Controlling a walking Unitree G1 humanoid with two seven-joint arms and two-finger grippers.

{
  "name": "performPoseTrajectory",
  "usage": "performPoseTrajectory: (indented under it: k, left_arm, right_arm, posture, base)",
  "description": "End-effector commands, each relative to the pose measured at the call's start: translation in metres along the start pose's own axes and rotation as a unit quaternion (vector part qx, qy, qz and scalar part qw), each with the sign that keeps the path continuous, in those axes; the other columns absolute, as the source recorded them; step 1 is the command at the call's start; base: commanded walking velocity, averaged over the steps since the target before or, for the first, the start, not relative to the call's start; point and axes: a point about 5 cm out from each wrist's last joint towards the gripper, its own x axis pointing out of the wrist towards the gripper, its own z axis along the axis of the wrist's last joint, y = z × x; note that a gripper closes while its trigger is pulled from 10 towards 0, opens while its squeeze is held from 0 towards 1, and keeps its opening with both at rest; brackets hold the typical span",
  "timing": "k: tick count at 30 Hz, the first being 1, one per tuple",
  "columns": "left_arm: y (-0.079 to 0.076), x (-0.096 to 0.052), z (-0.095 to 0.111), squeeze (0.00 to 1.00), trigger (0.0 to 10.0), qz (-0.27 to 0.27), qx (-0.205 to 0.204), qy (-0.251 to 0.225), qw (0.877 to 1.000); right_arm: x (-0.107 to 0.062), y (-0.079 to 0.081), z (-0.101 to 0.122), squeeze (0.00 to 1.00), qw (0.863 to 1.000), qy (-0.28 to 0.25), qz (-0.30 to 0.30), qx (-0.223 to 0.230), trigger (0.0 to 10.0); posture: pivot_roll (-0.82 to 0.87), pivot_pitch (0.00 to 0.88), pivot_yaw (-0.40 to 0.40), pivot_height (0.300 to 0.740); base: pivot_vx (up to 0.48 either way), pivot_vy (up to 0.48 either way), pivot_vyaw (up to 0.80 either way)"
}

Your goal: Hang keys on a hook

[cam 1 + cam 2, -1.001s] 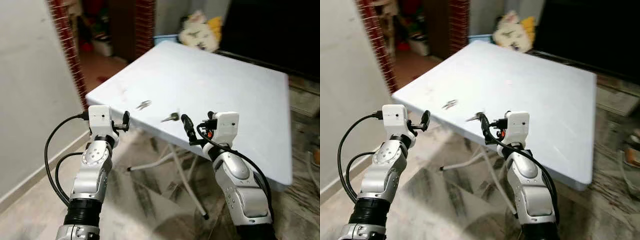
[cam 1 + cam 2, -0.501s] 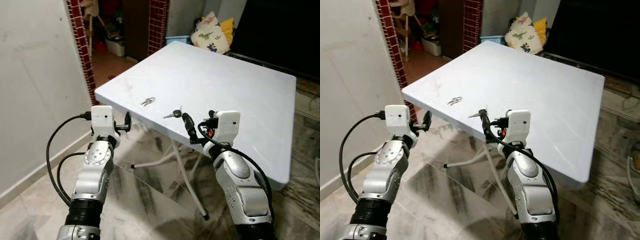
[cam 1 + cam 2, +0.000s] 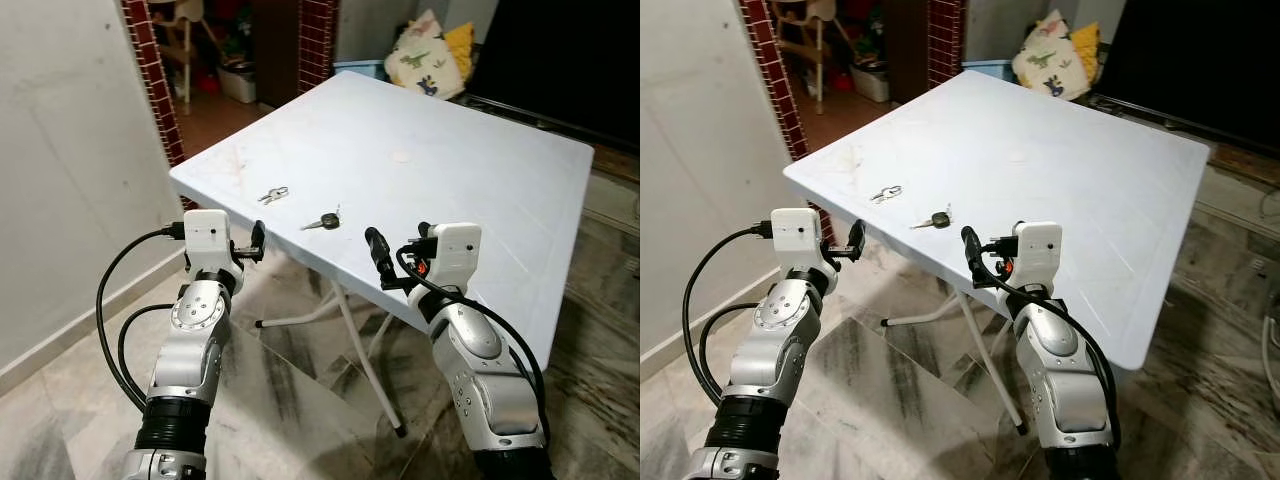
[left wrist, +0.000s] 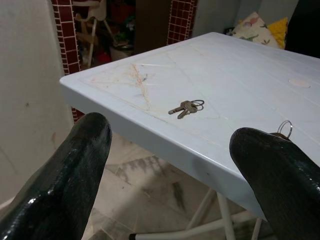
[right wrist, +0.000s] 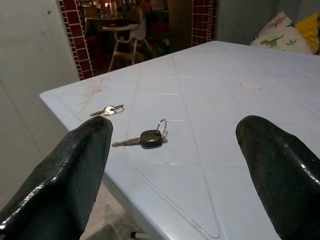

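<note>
Head stereo pair looked forward and down from above both arms onto the white table [image 3: 450, 170], corner toward 10 o'clock. Each wrist camera sat low, near the table edge, looking along its fingers; both shared the small keys [image 4: 186, 107] and black-headed key [image 5: 145, 138]

The left hand [image 4: 170, 175] is spread wide, one black finger [image 4: 65, 175] at about 8 o'clock and the other at about 4 o'clock, nothing between them. Beyond the gap stands the pale blue plastic bench [image 4: 240, 70], its near corner at about 9 o'clock and its edge running down toward 4 o'clock. A small bunch of silver keys [image 4: 186, 107] lies flat on the bench near the middle, close to that edge. A metal key ring [image 4: 285, 127] pokes up just behind the 4 o'clock finger. A red brick pillar [image 4: 65, 40] stands at 11 o'clock, a patterned cushion [image 4: 260, 31] at 1 o'clock. Marbled floor tiles [image 4: 150, 190] lie below the bench.
</note>
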Motion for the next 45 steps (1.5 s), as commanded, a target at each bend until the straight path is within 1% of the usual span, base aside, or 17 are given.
performPoseTrajectory:
  k: [1, 6, 8, 13, 17, 20, 45]
  left_arm:
    - [-0.0007, 0.0004, 0.0013, 0.00, 10.0, 0.003, 0.000, -0.002, 1.000]
    - [0.0001, 0.0009, 0.0007, 0.00, 10.0, 0.008, 0.000, 0.000, 1.000]
    - [0.0000, 0.0011, 0.0010, 0.00, 10.0, 0.003, 0.006, 0.001, 1.000]
    - [-0.0011, 0.0005, 0.0005, 0.00, 10.0, -0.004, 0.005, 0.002, 1.000]
    - [-0.0017, 0.0004, 0.0003, 0.00, 10.0, -0.009, 0.003, 0.001, 1.000]
    - [-0.0032, -0.0003, 0.0002, 0.00, 10.0, -0.016, -0.007, 0.001, 1.000]
    - [-0.0036, -0.0005, 0.0003, 0.00, 10.0, -0.019, -0.001, 0.000, 1.000]
  right_arm:
    - [-0.0003, 0.0003, 0.0046, 0.00, 1.000, -0.009, 0.005, -0.001, 10.0]
    - [0.0004, 0.0004, 0.0046, 0.00, 1.000, -0.008, 0.006, -0.003, 10.0]
    - [0.0006, 0.0007, 0.0045, 0.00, 1.000, -0.008, 0.006, -0.002, 10.0]
    - [0.0006, 0.0003, 0.0046, 0.00, 1.000, -0.008, 0.002, -0.004, 10.0]
    - [0.0010, -0.0002, 0.0045, 0.00, 1.000, -0.008, -0.002, -0.002, 10.0]
    - [0.0009, -0.0004, 0.0045, 0.00, 1.000, -0.008, -0.002, -0.002, 10.0]
    - [0.0005, 0.0017, 0.0047, 0.00, 1.000, -0.009, 0.005, -0.010, 10.0]
  posture:
    - [0.05, 0.000, -0.053, 0.740]
    - [0.05, 0.000, -0.053, 0.740]
    - [0.05, 0.000, -0.053, 0.740]
    - [0.05, 0.000, -0.053, 0.740]
    - [0.05, 0.000, -0.050, 0.740]
    - [0.05, 0.000, -0.050, 0.740]
    - [0.05, 0.000, -0.051, 0.740]
  base:
    - [0.000, 0.000, 0.48]
    - [0.000, 0.000, 0.48]
    - [0.000, 0.000, 0.50]
    - [0.000, 0.000, 0.49]
    - [0.000, 0.000, 0.00]
    - [0.000, 0.000, 0.00]
    - [0.359, 0.000, 0.00]
